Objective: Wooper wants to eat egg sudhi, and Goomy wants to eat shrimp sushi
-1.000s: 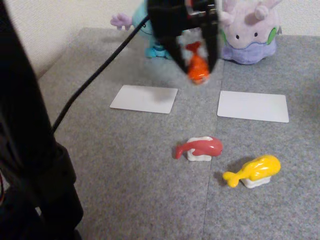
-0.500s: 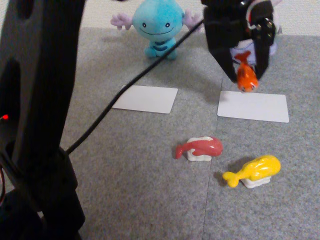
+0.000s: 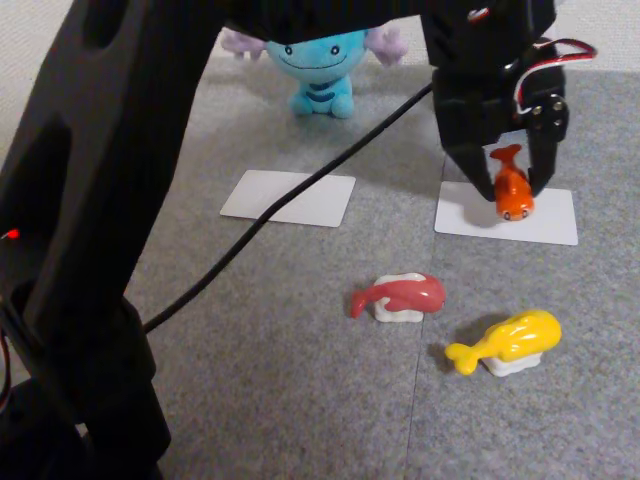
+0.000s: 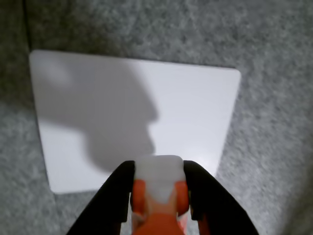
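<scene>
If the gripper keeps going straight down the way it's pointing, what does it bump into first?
Probably the white card right under it. The gripper, shut on the shrimp sushi, points down at that card, so the sushi would likely touch first. Height above it is unclear.

Shrimp sushi point(image 3: 512, 194) glossy plastic; Wooper point(image 3: 320, 62) soft plush; grey mat point(image 3: 300, 340) rough felt-like; white card point(image 3: 540, 218) smooth matt

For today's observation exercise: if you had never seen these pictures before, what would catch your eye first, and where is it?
The gripper, at the upper right of the fixed view, stands out first: its black fingers clamp the orange-red shrimp sushi over a white card. Next come the smiling blue Wooper at the mat's far edge and, near the front, the yellow egg sudhi beside a pink-red sushi piece.
</scene>
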